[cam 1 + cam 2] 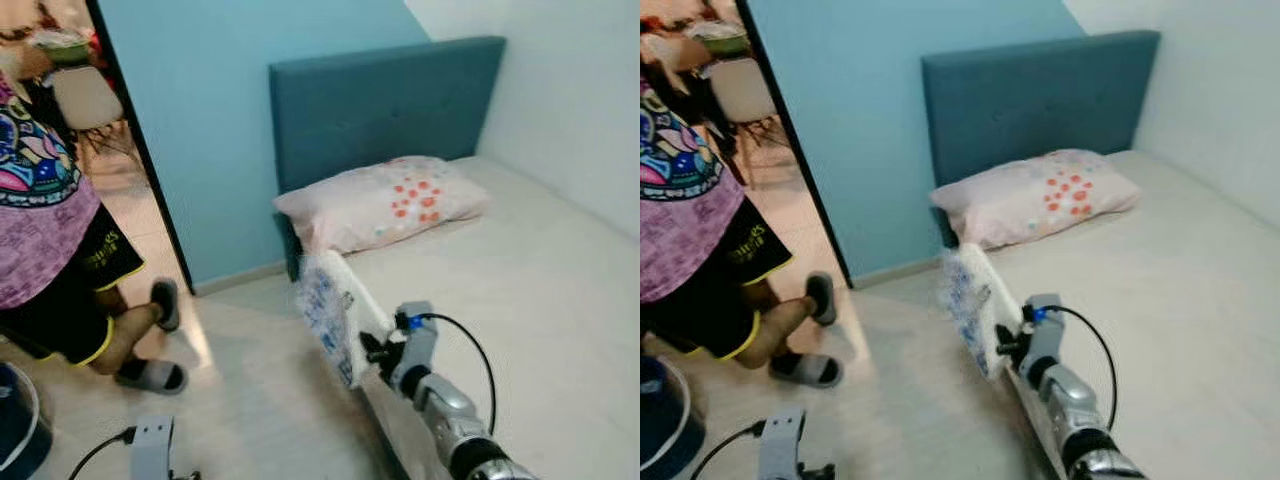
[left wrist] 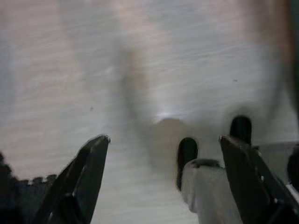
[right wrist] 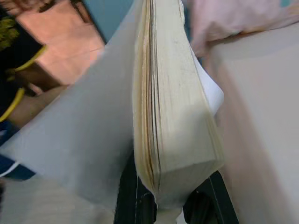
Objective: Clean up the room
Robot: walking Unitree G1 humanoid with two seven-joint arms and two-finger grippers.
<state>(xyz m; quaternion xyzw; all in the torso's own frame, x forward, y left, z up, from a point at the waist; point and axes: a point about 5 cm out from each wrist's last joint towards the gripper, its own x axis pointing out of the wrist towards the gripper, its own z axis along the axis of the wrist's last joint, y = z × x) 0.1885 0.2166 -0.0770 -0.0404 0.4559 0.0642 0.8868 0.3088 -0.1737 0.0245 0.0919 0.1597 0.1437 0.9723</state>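
Observation:
My right gripper (image 1: 372, 350) is shut on a thick paperback book (image 1: 333, 312) with a blue-and-white cover, held upright at the near edge of the bed (image 1: 520, 290). In the right wrist view the book (image 3: 175, 112) rises between the black fingers (image 3: 133, 196), page edges facing me and its cover hanging open. My left gripper (image 2: 163, 154) hangs low over the pale wood floor, fingers (image 2: 88, 172) spread wide with nothing between them; its wrist (image 1: 150, 445) shows at the bottom left.
A pink pillow (image 1: 385, 200) with red dots lies against the teal headboard (image 1: 385, 105). A person (image 1: 50, 230) in a patterned shirt, black shorts and grey slippers stands in the doorway at left. A dark blue bucket (image 1: 18, 420) sits at the lower left.

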